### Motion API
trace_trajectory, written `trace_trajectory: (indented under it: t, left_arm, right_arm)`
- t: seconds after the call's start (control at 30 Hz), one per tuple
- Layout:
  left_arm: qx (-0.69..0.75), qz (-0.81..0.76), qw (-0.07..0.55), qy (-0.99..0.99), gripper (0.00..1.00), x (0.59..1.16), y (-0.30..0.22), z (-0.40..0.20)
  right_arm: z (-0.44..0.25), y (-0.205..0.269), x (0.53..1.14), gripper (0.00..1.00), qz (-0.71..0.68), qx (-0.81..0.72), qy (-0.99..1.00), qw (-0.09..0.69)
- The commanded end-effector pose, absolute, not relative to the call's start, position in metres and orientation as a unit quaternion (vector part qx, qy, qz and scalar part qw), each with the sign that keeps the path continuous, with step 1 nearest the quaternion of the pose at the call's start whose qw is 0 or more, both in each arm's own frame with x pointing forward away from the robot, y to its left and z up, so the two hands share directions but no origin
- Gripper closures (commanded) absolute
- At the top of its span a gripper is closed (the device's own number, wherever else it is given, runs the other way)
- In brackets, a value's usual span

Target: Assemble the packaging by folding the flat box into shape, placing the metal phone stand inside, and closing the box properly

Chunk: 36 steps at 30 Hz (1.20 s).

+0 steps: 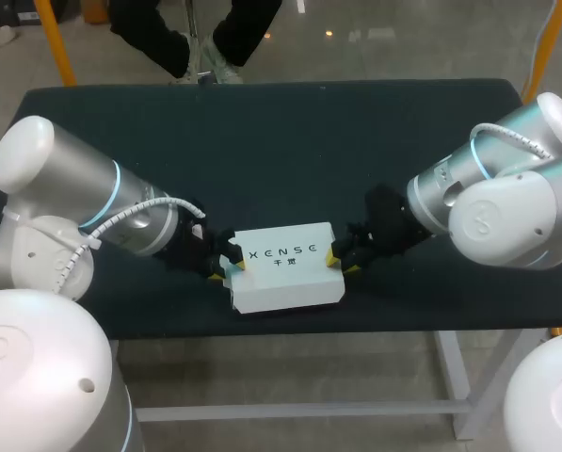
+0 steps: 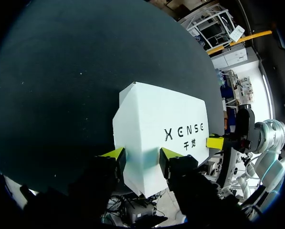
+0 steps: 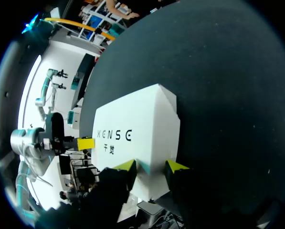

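Observation:
The white box (image 1: 285, 268) is folded into shape and closed, printed face up, near the front of the dark table (image 1: 262, 141). My left gripper (image 1: 232, 262) grips its left end, my right gripper (image 1: 332, 259) its right end. In the left wrist view the box (image 2: 161, 119) runs back between my left gripper's (image 2: 142, 155) two yellow tips, which touch it on both sides. A yellow fingertip (image 2: 215, 142) of the other arm shows at the far end. The right wrist view shows the box (image 3: 132, 119) held the same way by my right gripper (image 3: 152, 167). No phone stand is in view.
The table's front edge (image 1: 290, 330) lies just beyond the box. Dark cloth stretches bare behind the box toward the back edge (image 1: 262, 89).

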<state>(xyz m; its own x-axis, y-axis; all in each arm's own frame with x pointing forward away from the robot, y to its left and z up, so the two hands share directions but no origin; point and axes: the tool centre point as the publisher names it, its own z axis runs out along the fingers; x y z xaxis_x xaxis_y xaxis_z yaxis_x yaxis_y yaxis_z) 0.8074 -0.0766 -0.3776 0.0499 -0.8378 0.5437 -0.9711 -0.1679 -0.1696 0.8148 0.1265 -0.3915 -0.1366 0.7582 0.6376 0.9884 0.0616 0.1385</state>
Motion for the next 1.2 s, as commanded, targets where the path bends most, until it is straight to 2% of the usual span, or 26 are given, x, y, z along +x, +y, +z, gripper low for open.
trace_trajectory:
  t: [0.03,0.5,0.77,0.93,1.2]
  left_arm:
    - [0.717,0.27,0.116,-0.632,0.53,0.8037,-0.0796,-0.3776]
    - [0.717,0.27,0.116,-0.632,0.53,0.8037,-0.0796,-0.3776]
    - [0.716,0.269,0.117,-0.633,0.51,0.8033,-0.08,-0.3785]
    - [0.714,0.265,0.117,-0.638,0.53,0.803,-0.0824,-0.3794]
    - [0.71,0.263,0.124,-0.642,0.58,0.8039,-0.0831,-0.3791]
  right_arm:
    - [-0.3929,0.1278,0.8124,0.55,-0.283,-0.624,-0.699,0.203]
    - [-0.3929,0.1278,0.8124,0.59,-0.283,-0.624,-0.699,0.203]
    - [-0.3933,0.1277,0.8125,0.56,-0.28,-0.623,-0.701,0.205]
    - [-0.3935,0.1275,0.8114,0.52,-0.278,-0.618,-0.707,0.204]
    - [-0.3953,0.1267,0.8123,0.53,-0.276,-0.613,-0.706,0.221]
